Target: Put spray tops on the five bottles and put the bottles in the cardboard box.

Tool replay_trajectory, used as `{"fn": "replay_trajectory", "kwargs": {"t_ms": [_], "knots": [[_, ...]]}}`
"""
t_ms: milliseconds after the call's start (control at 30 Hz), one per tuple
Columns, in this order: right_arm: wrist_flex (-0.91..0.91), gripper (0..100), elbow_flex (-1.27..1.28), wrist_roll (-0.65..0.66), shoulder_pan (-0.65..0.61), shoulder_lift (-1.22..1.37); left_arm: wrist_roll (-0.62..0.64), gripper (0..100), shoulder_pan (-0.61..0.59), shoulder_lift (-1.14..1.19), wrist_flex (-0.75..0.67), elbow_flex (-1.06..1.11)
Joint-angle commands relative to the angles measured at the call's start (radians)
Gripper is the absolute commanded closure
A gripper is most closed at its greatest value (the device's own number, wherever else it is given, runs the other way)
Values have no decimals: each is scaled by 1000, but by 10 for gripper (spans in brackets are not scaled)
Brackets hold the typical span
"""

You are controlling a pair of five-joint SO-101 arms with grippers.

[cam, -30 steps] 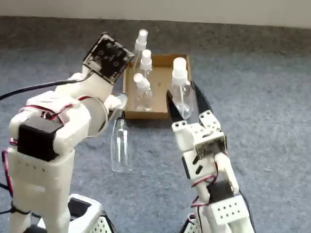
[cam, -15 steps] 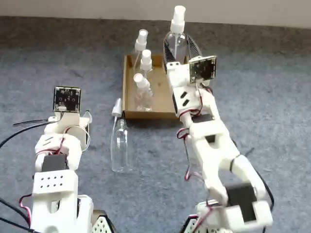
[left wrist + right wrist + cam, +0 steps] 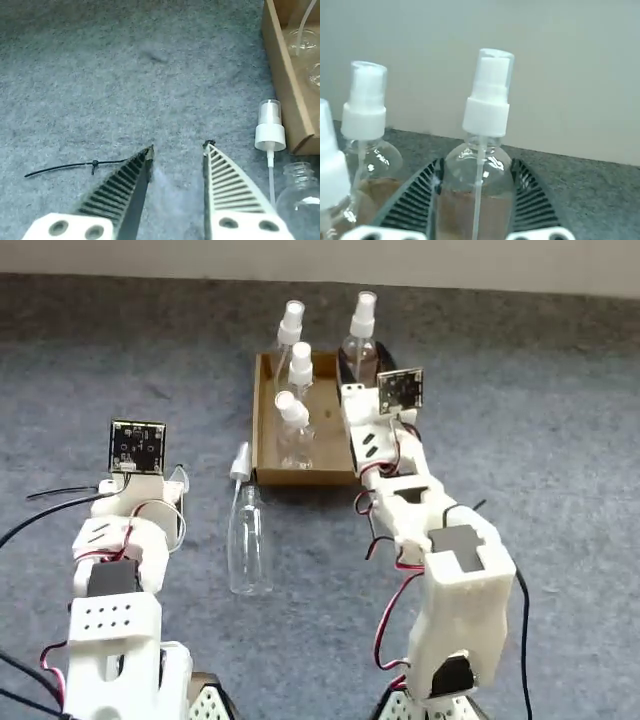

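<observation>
Mostly done; one bottle left to cap and box.

High view: box holds three capped bottles. Right claw grips a fourth bottle, capped, at the box's far corner; whether it is set down cannot be told. Fifth bottle lies uncapped on the carpet, just beside the box.

Left wrist view: left claw part open, empty. Loose top by the fifth bottle's mouth.

Right wrist view: right claw clamped round the fourth bottle.

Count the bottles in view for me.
5. Three stand in the cardboard box, along its left wall: far bottle, middle bottle, near bottle. The fourth bottle is in the right pincer. The fifth bottle lies on the carpet outside it.
</observation>
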Motion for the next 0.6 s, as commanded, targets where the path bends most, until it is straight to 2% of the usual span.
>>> {"fn": "replay_trajectory", "kwargs": {"t_ms": [0, 233, 567], "knots": [[-27, 995, -113, -9, -1, 21, 9, 840, -4, -19, -21, -4], [-30, 995, -225, -5, 1, 150, 9, 840, -4, -19, -21, -4], [-50, 995, -223, -3, -1, 156, 6, 840, 24, -19, -25, 15]]}}
